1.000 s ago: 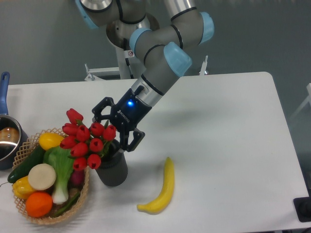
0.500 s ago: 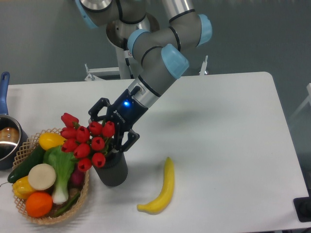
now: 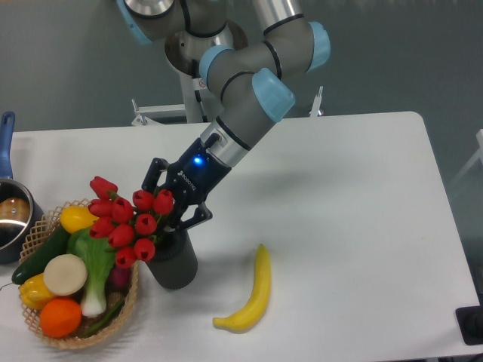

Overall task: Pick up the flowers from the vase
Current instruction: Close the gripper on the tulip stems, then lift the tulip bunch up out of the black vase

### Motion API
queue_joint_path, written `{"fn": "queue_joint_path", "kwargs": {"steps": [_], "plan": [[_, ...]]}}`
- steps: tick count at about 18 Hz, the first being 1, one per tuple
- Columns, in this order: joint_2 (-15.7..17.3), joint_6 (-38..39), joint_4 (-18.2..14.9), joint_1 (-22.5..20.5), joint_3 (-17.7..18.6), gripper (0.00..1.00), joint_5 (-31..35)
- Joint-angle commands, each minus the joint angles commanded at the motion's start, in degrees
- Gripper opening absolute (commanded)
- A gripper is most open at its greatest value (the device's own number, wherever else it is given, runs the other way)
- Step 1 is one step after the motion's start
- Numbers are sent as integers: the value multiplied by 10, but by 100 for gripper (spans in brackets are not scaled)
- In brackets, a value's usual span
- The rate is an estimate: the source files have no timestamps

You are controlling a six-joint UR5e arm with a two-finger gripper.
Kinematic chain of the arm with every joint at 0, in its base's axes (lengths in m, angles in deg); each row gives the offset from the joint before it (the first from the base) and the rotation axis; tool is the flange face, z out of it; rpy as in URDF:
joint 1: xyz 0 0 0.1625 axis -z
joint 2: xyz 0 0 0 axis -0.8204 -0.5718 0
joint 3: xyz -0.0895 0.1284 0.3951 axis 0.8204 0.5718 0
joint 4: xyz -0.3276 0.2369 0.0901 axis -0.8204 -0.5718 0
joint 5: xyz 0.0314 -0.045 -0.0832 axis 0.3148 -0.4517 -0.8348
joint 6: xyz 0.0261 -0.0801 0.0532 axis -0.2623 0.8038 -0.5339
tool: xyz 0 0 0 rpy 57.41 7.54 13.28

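Observation:
The flowers (image 3: 123, 219), a bunch of red tulip buds with green leaves, stand in the vase (image 3: 172, 265), a short dark cylinder at the front left of the white table, and lean left over the basket. My gripper (image 3: 173, 205) reaches down from the upper right, directly above the vase mouth. Its black fingers (image 3: 154, 175) are drawn in around the bunch just right of the buds and appear to grip it. The stems are hidden by the gripper and the vase.
A wicker basket (image 3: 130, 303) with vegetables and fruit touches the vase's left side. A yellow banana (image 3: 253, 292) lies to the right of the vase. A pot (image 3: 10, 219) with a blue handle sits at the left edge.
The gripper has shifted slightly left over the vase, and its fingers have narrowed from wide open onto the bunch. The flowers have tipped a little to the left.

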Motion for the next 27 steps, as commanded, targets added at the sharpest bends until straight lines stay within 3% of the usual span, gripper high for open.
{"fn": "queue_joint_path", "kwargs": {"steps": [5, 12, 13, 18, 27], "plan": [[1, 1, 0, -1, 0, 32, 0], [4, 4, 0, -7, -3, 30, -16], [6, 8, 0, -10, -4, 24, -20], [11, 10, 0, -11, -8, 25, -47], [40, 66, -1, -25, -47, 27, -100]]}}
